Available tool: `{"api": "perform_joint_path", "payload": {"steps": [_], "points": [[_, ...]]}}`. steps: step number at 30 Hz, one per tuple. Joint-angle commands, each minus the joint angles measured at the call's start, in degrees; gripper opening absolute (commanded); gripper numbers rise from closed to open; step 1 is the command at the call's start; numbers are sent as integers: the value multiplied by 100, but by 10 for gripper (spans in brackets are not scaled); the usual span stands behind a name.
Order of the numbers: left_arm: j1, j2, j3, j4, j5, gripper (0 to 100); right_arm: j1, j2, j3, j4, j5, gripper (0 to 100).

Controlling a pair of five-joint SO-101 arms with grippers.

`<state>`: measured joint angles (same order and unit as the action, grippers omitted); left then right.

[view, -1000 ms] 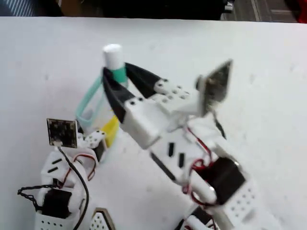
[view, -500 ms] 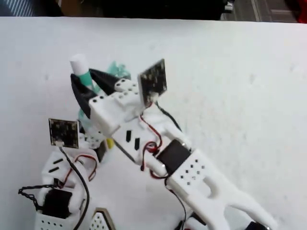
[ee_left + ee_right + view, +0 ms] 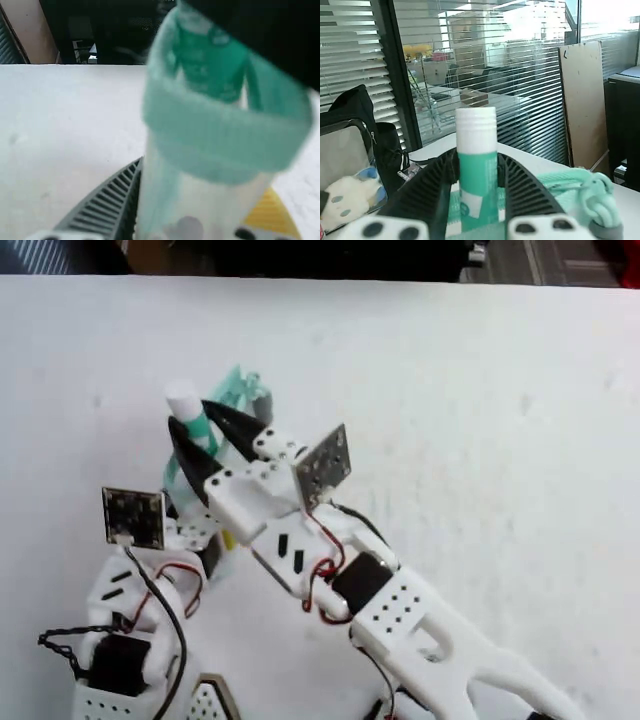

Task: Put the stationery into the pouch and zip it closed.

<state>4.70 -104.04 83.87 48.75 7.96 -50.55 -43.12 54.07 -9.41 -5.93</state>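
My right gripper [image 3: 190,418] is shut on a glue stick [image 3: 185,403] with a white cap and green body, held upright over the left part of the table. In the right wrist view the glue stick [image 3: 476,135] stands between the black fingers [image 3: 427,185]. Just under it is the clear pouch [image 3: 240,387] with a mint-green rim. In the left wrist view the pouch's open rim [image 3: 215,135] sits below the glue stick's green body [image 3: 210,70]. My left gripper [image 3: 205,532] is shut on the pouch's lower end.
The white table [image 3: 480,390] stretches bare to the right and back. A mint-green cord [image 3: 585,192] on the pouch lies beside the right gripper. The left arm's base [image 3: 120,660] stands at the front left edge.
The right arm swung left with the glue stick, from the middle of the table to the pouch's opening, then drew back slightly. The pouch's rim shifted. The left arm stayed put.
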Motion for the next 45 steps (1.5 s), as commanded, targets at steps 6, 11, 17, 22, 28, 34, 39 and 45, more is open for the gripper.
{"api": "perform_joint_path", "payload": {"steps": [6, 11, 17, 22, 28, 34, 39, 45], "points": [[48, 48, -79, -141, -26, 278, 48, -1191, -88, 1982, 62, 286], [75, 48, -79, -141, -26, 278, 84, -1332, -774, 3046, 53, 362], [-136, 48, -141, -97, -26, 208, 514, -1332, -2119, 3864, 44, 215], [-400, 48, -369, 123, -26, 75, 1411, -1332, -2884, 4303, 44, 35], [-356, 48, -378, 79, -26, 35, 2211, -1174, -2804, 4857, 97, 42], [-365, 48, -378, 79, -26, 35, 2237, -857, -2163, 5481, 105, 41], [-400, 48, -378, 79, -35, 35, 2237, -699, -1609, 5560, 105, 45], [-418, 48, -378, 79, -53, 35, 2202, -699, -949, 5525, 1187, 46]]}}
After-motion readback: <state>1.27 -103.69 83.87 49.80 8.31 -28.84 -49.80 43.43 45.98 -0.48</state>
